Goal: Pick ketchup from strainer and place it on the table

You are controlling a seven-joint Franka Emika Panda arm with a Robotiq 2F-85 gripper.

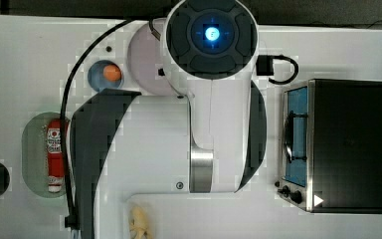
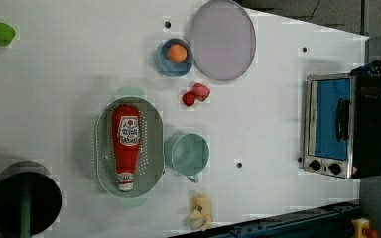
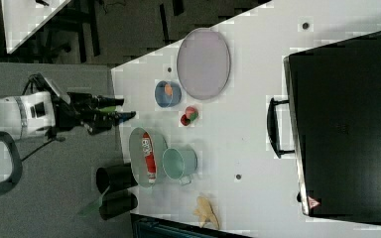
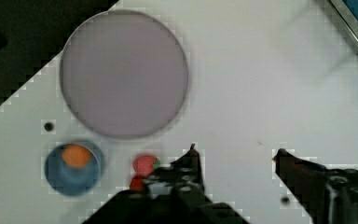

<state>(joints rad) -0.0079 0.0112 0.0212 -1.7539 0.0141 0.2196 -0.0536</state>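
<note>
My gripper (image 4: 235,150) hangs with fingers apart, nothing between them, high over the table (image 2: 258,134). Left view, left to right: ketchup (image 2: 125,145) lies lengthwise inside the strainer (image 2: 151,148), green cup (image 2: 187,153) just beside it, strawberries (image 2: 195,94), blue bowl with an orange (image 2: 174,57), grey plate (image 2: 222,39), toaster oven (image 2: 340,126). In the top view my arm (image 1: 149,144) covers the cup and strawberries and part of the strainer. A banana (image 2: 201,212) lies at the table edge.

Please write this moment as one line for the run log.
phase: before grasp | hand: open, empty, above table | ketchup: lying in strainer | placed: no
</note>
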